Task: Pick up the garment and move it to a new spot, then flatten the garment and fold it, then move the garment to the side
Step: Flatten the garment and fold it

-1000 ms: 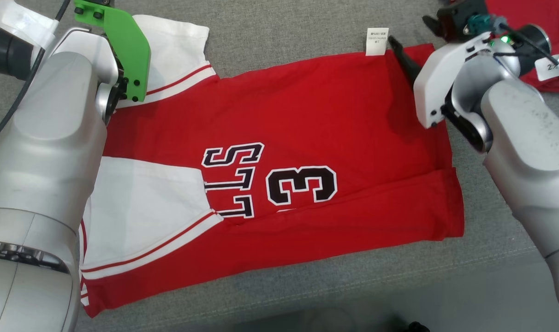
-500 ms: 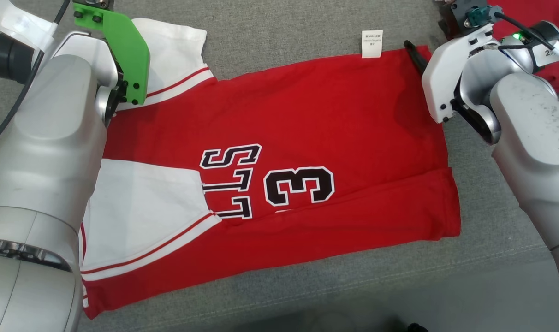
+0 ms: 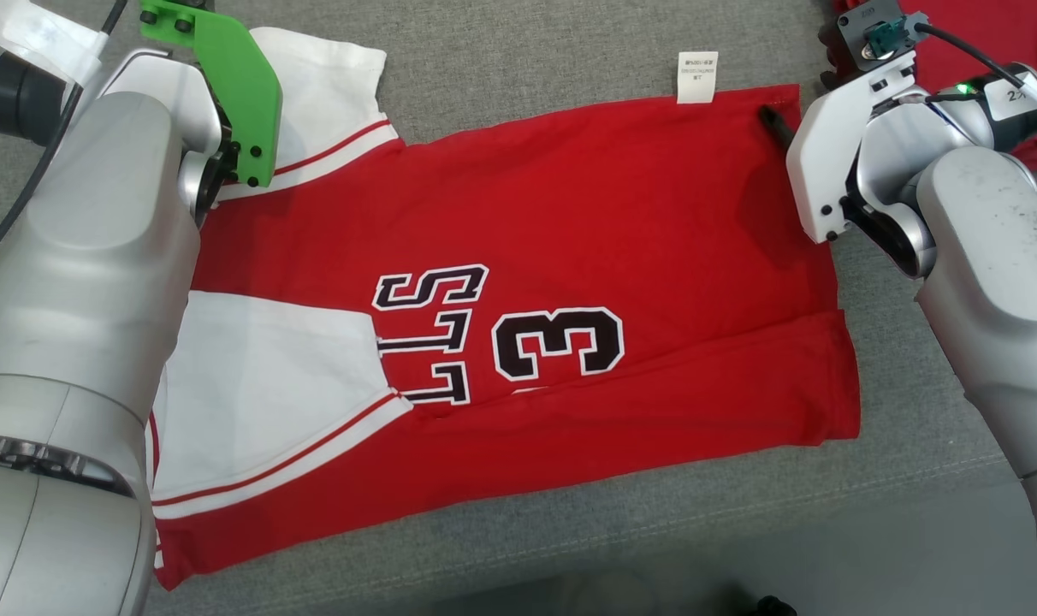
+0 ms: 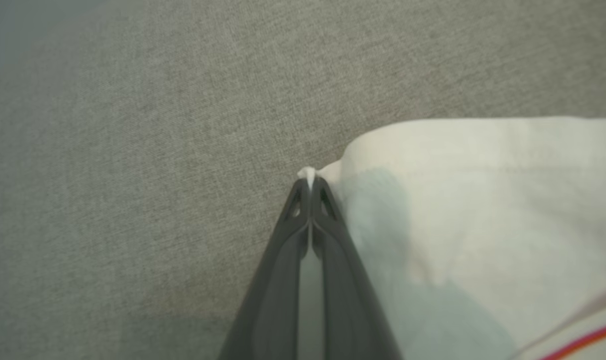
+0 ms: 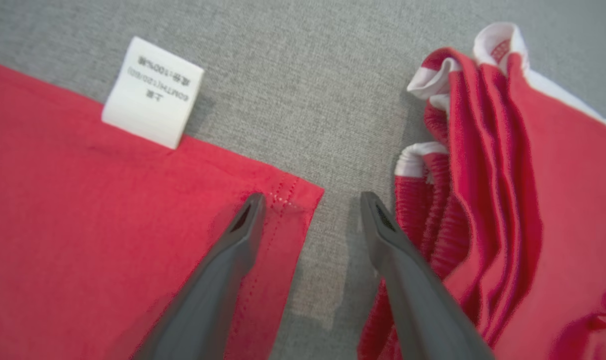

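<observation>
The right claw (image 5: 312, 200) rises from 6 o'clock with its two dark fingers (image 5: 225, 270) spread wide apart. The finger toward 7 o'clock has its tip over the stitched corner of the red garment (image 5: 83, 225), which lies flat from 7 to 10 o'clock; whether it touches the cloth cannot be told. The other fingertip is over the bare grey table (image 5: 293, 75), just beside a second red garment (image 5: 508, 200). This one is bunched in folds with white ribbed trim, from 1 to 5 o'clock. A white printed label (image 5: 153, 92) juts from the flat garment's edge at 10 o'clock.
</observation>
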